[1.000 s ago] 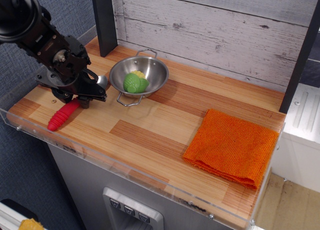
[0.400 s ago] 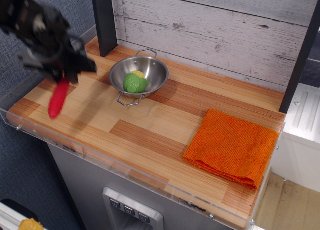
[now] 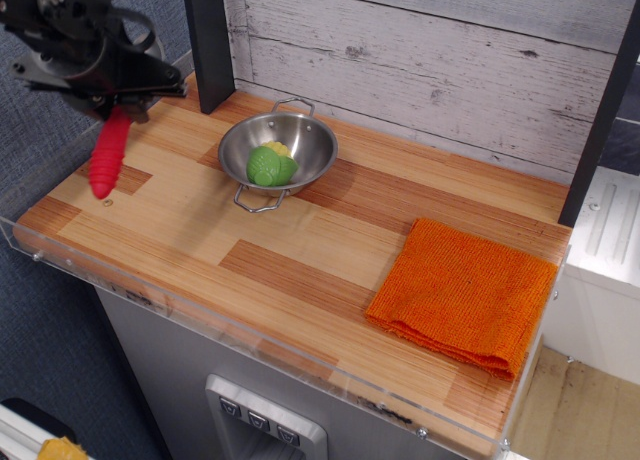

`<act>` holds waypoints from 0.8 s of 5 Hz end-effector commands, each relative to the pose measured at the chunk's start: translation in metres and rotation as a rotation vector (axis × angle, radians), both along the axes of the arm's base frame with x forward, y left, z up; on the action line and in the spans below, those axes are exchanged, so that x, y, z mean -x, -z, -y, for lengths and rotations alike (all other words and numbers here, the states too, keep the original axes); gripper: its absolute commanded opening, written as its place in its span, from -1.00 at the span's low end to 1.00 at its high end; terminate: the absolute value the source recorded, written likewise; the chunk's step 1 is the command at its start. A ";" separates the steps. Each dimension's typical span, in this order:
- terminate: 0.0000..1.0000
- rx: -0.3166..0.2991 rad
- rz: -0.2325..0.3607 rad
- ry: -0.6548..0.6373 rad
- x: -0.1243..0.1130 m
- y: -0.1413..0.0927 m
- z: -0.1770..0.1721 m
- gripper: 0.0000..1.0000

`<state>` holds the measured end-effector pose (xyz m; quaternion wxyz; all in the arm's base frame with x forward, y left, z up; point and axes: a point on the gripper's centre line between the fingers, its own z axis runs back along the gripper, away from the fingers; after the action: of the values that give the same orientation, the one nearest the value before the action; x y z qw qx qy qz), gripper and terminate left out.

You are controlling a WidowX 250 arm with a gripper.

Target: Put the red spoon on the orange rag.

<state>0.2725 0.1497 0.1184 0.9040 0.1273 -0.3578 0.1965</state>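
Observation:
My gripper is at the far left, lifted above the wooden counter, and is shut on the red spoon. The ribbed red handle hangs down and a little left from the fingers, clear of the wood. The spoon's silver bowl is hidden behind the gripper. The orange rag lies flat and folded at the front right of the counter, far from the gripper.
A steel bowl with a green and yellow toy inside stands at the back middle. A dark post rises just right of the gripper. A clear plastic lip runs along the counter's front and left edges.
The gripper closed on the spoon where it lay on the counter by the bowl, and has lifted it up and to the left; the handle now hangs in the air.

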 end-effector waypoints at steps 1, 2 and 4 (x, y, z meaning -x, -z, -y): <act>-1.00 -0.017 0.145 0.192 -0.024 -0.055 0.072 -1.00; -1.00 0.011 0.153 0.298 -0.026 -0.066 0.122 -1.00; -1.00 0.046 0.110 0.462 -0.009 -0.046 0.196 -1.00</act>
<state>0.2907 -0.0459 0.1547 0.9129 0.0143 -0.4079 -0.0001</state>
